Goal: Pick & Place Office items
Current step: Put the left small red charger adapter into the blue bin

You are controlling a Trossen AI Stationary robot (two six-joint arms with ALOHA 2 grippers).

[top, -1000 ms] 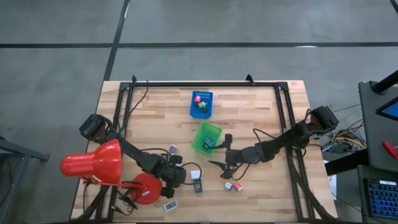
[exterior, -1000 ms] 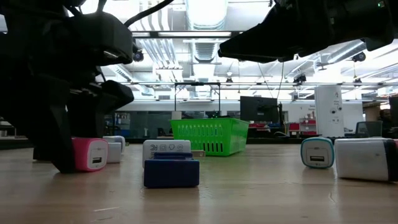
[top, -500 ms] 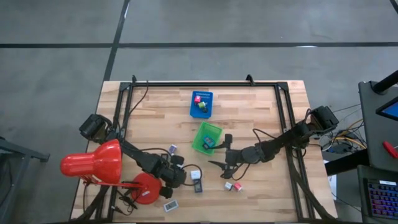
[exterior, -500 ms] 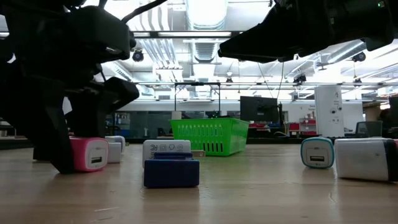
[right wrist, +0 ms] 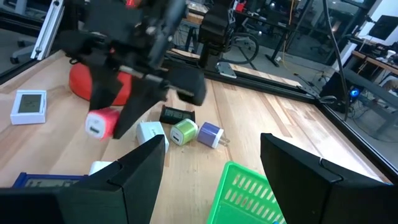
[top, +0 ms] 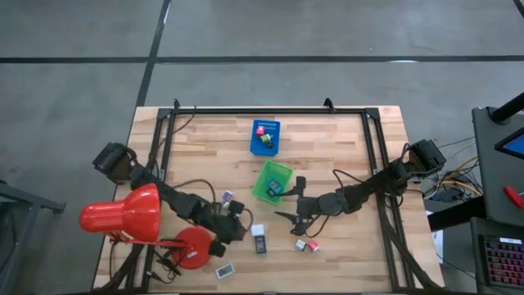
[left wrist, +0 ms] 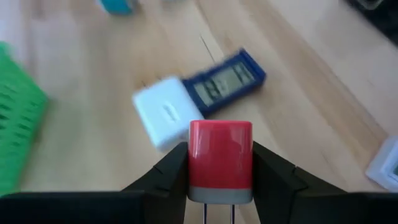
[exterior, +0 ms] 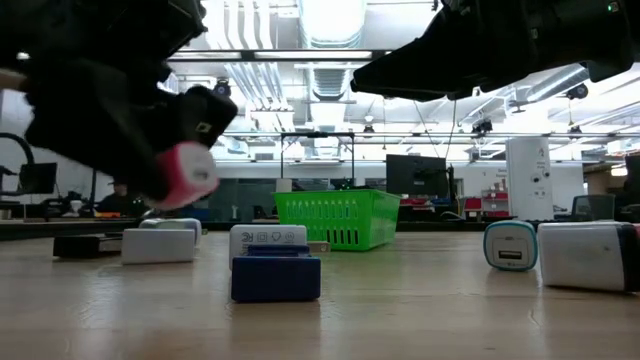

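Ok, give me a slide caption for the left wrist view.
Left hand grips a pink-red charger cube above the white cube and blue display piece.

The table (top: 344, 156) is pale butcher-block wood in narrow glued strips, smooth with a low sheen. The green tray (exterior: 336, 219) looks like slotted moulded plastic, slightly glossy. The red charger cube (left wrist: 220, 160) is smooth plastic with a soft shine and a grey base. The desk lamp (top: 123, 215) shade is glossy red. The left gripper's fingers (left wrist: 171, 174) are matt black.

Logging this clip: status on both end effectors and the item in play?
Left end effector shut on pink-red charger cube, lifted off the table. Right end effector open, hovering beside green tray. Nothing blocking.
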